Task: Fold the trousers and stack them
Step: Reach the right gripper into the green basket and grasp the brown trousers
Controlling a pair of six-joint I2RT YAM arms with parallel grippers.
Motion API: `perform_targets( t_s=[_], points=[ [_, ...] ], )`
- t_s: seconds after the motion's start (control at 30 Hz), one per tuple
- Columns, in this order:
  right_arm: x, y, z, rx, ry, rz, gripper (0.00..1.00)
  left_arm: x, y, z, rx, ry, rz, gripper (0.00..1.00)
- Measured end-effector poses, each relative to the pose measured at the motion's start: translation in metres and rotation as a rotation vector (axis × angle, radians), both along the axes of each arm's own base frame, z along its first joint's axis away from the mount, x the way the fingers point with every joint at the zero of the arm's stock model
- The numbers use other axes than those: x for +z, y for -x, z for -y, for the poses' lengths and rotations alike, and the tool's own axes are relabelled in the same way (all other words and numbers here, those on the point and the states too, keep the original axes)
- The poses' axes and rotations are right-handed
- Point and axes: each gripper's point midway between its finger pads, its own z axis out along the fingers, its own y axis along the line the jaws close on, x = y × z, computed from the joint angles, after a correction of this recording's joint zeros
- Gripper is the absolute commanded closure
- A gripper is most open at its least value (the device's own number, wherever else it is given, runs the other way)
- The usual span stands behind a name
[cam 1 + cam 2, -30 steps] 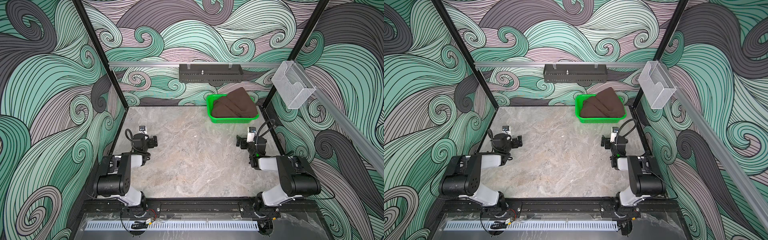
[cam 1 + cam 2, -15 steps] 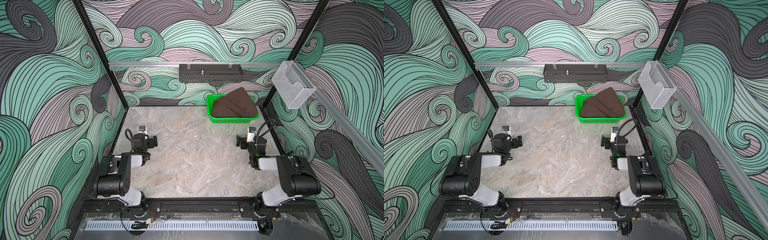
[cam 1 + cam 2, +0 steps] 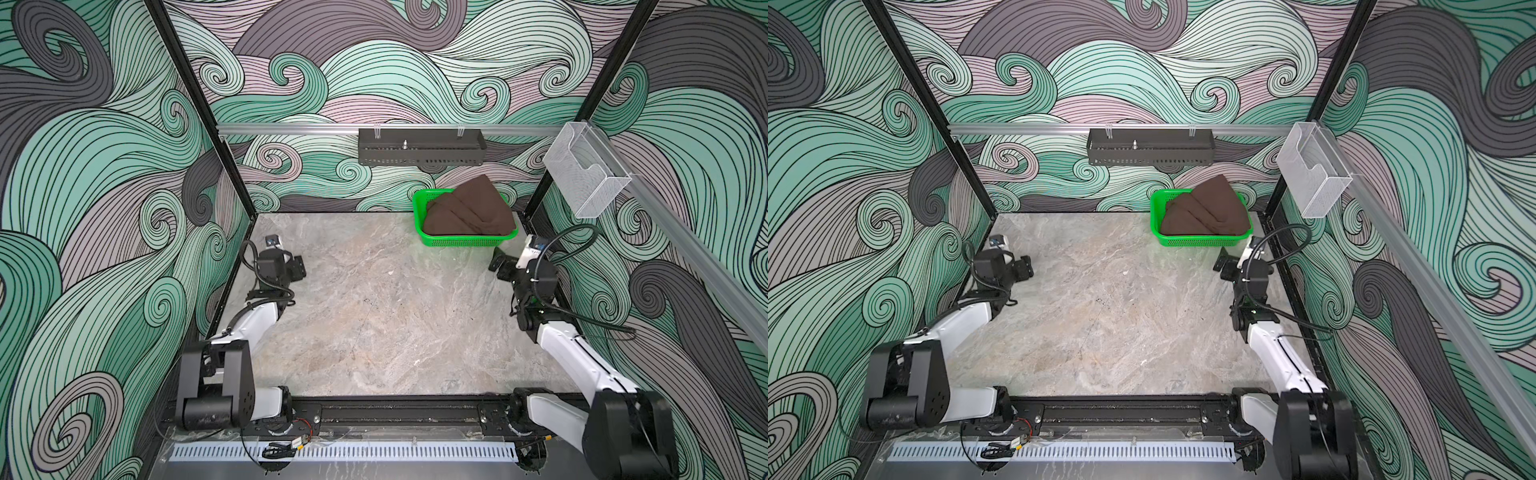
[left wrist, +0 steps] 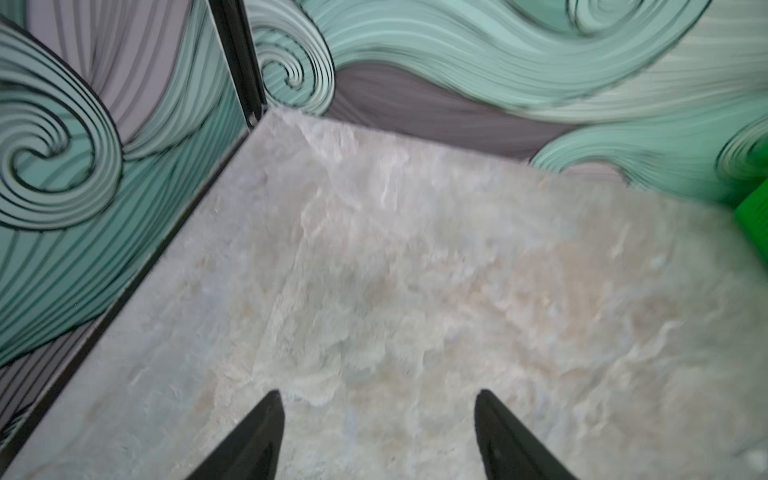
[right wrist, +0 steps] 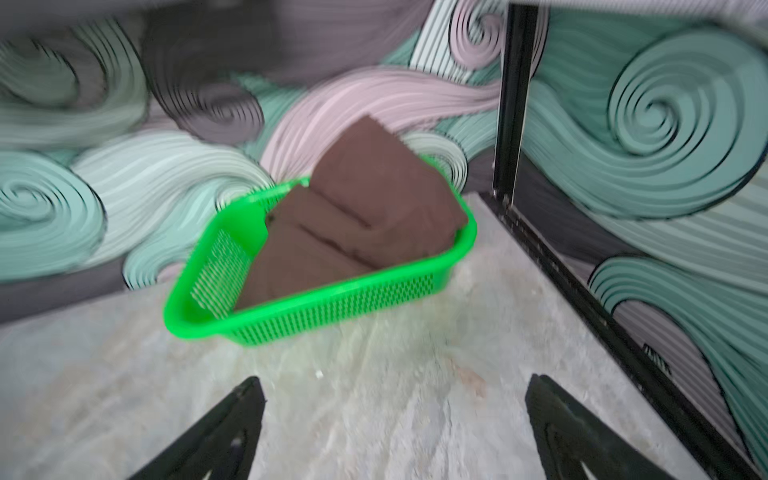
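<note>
Marbled grey surface [image 3: 374,332]: at its far right corner, a green perforated basket [image 3: 465,242] holds the folded brown trousers [image 3: 469,210]. The left tool [image 4: 379,392] and right tool [image 5: 395,379] both gape wide, empty.

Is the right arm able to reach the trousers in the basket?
Probably yes: the open right pincer faces the basket nearby, nothing between them, trousers heaped above its rim.

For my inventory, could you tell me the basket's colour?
The basket is bright green; right wrist view.
</note>
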Motion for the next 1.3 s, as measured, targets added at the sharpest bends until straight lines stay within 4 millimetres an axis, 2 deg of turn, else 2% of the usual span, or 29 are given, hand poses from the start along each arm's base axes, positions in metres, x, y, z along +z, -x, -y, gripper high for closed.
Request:
perform_targets(
  t_s=[0.07,0.17,0.23,0.3,0.4,0.47,0.5,0.63,0.83,1.03,1.13,1.3],
  points=[
    [0.018,0.005,-0.004,0.0,-0.044,-0.001,0.01,0.042,0.001,0.006,0.004,0.039,0.039,0.28],
    [0.023,0.013,-0.006,-0.004,-0.082,-0.089,0.01,0.094,0.015,0.019,-0.009,0.093,0.065,0.24],
    [0.026,0.016,-0.006,-0.014,-0.091,-0.173,0.01,0.117,0.031,0.027,-0.034,0.122,0.063,0.2],
    [0.036,0.013,-0.006,-0.02,-0.1,-0.225,0.01,0.124,0.045,0.031,-0.051,0.142,0.03,0.16],
    [0.05,0.001,-0.006,-0.021,-0.119,-0.283,0.01,0.121,0.057,0.04,-0.089,0.168,-0.066,0.11],
    [0.049,-0.011,-0.006,-0.025,-0.134,-0.333,0.01,0.112,0.061,0.046,-0.115,0.187,-0.135,0.02],
    [0.046,-0.019,-0.005,-0.03,-0.143,-0.367,0.01,0.103,0.063,0.05,-0.126,0.204,-0.177,0.01],
    [0.022,-0.059,0.008,-0.059,-0.168,-0.487,0.01,0.075,0.072,0.061,-0.162,0.254,-0.307,0.01],
    [-0.016,-0.124,0.027,-0.073,-0.194,-0.59,0.01,0.056,0.078,0.073,-0.205,0.315,-0.392,0.01],
    [-0.04,-0.182,0.031,-0.048,-0.172,-0.618,0.01,0.04,0.081,0.081,-0.223,0.348,-0.437,0.01],
    [-0.056,-0.199,0.032,-0.04,-0.155,-0.64,0.01,0.035,0.08,0.087,-0.241,0.351,-0.452,0.01],
    [-0.085,-0.213,0.034,-0.037,-0.135,-0.693,0.01,0.028,0.076,0.099,-0.277,0.355,-0.472,0.01]
  ],
)
